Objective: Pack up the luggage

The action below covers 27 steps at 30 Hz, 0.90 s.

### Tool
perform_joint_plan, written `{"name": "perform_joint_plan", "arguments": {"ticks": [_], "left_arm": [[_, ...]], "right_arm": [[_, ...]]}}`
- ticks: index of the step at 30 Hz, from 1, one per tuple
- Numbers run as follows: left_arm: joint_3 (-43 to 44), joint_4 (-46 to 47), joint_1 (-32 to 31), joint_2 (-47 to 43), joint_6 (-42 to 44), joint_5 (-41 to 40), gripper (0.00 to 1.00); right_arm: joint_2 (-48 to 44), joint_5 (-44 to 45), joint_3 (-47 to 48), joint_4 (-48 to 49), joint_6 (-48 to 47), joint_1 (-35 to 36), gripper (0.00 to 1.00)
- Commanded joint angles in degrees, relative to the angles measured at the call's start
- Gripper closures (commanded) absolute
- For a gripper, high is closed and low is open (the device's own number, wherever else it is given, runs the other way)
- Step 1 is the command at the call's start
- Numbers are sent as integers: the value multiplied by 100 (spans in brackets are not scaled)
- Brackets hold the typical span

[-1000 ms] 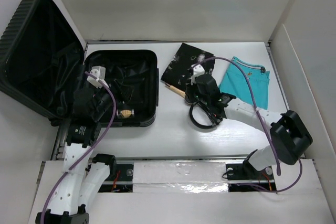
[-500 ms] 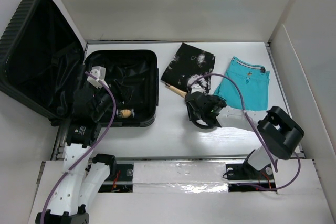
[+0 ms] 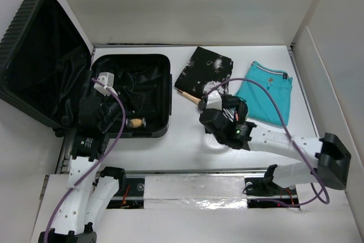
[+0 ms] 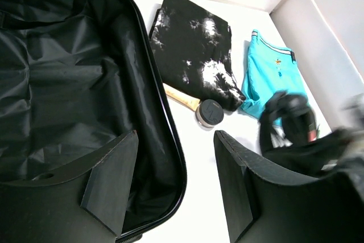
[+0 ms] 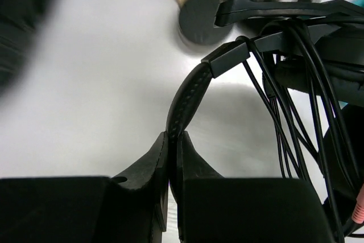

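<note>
Where the desk (image 3: 187, 140) meets the left wall, the luggage (image 3: 169, 92) lies open. Its ribbed lid (image 3: 34, 44) leans back against that wall and its lined lower shell lies flat at the desk's far left. The left gripper (image 4: 176, 140) hangs over the middle of that shell, with its fingers about half open and nothing between them. The right gripper (image 5: 172, 152) is to the right of the luggage and apart from it, with a band of bare white desk between it and the shell's right rim. More bare desk runs along the near edge in front of both.

Beyond the right gripper, the teal cloth (image 3: 266, 92) lies near the right wall. The black patterned cloth (image 3: 206, 72) lies beside it, close to the luggage's far right corner.

The right gripper's fingers are pinched tight on the thin padded band of the black headphones (image 5: 187, 95), whose cables hang in a tangle on the right. The pictures do not show whether the cups touch the desk.

A wooden-handled item (image 4: 207, 112) with a round dark head lies at the patterned cloth's near edge. A small tan object (image 3: 136, 122) sits inside the luggage by its near rim.
</note>
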Motion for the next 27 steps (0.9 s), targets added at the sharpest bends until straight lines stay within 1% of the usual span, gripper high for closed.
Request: {"name": "perform_joint_plan", "arguments": {"ticks": [1,3,4,5,7,8,10,11,13,14,15,16,17,18,19,20,21,22,24,25,26,27], "left_arm": [[117,207,-25,-61,36,51,48],[117,216,-25,-70,18,42,48],[108,225,-25,-70,10,42,48],[108,233,-25,-96,-8,51,48],[99,233,-25,-113,-17,42,48],[108,233,-25,-140,-17,7,48],[117,207,-25,-166,-26,-37,48],[126,198,-25,-210,-26,-89,48],[169,154,-25,-254,-17,-160,48],[196,128,-25,-324,-17,-264,49],[231,84,-25,-359,-25,-326,50],[318,49,-25,-403,-34,-405,50],[362,23,-25,-499,-52,-615,54],[406,-4,-25,-561,-61,-739,55],[450,5,-25,-631,-122,-853,55],[460,-4,-25,-771,-148,-1054,56],[477,-30,-95,-816,-166,-1135,56],[503,-39,-95,-860,-192,-1266,56],[460,-39,-148,-992,-184,-1477,56],[433,-56,-200,-1001,-184,-1496,56],[425,-48,-201,-975,-166,-1452,56],[407,-22,-201,-957,-157,-1408,56]], "right_arm": [[-510,800,739,274,-724,125,100],[-537,143,855,1159,-1296,125,100],[-433,-182,899,1572,-1787,125,100],[-318,-1003,1195,2081,-1939,21,100],[15,-1843,1583,2497,-2369,-85,100],[469,-2543,2037,2847,-2459,-181,100],[1042,-3223,2680,2877,-2608,-235,100],[1593,-3714,3223,2981,-2661,-287,100],[2106,-4270,3701,3218,-2566,-366,100],[2352,-4734,3921,3315,-2434,-437,100],[2807,-4930,4314,3395,-2277,-437,100],[3029,-5080,4510,3482,-2092,-507,100],[3249,-5238,4694,3509,-1995,-569,100],[3660,-5283,4888,3501,-1907,-569,89],[3856,-5353,5264,3492,-1697,-665,73],[4032,-5536,5433,3414,-1608,-727,55],[4155,-5573,5565,3352,-1511,-849,33],[4209,-5591,5540,3369,-1380,-911,27],[4017,-5495,5138,3614,-1300,-1034,17],[3729,-5425,4666,3807,-1221,-1200,17],[3578,-5398,4444,3826,-1185,-1298,18],[3402,-5397,4198,3843,-1185,-1377,33]]}}
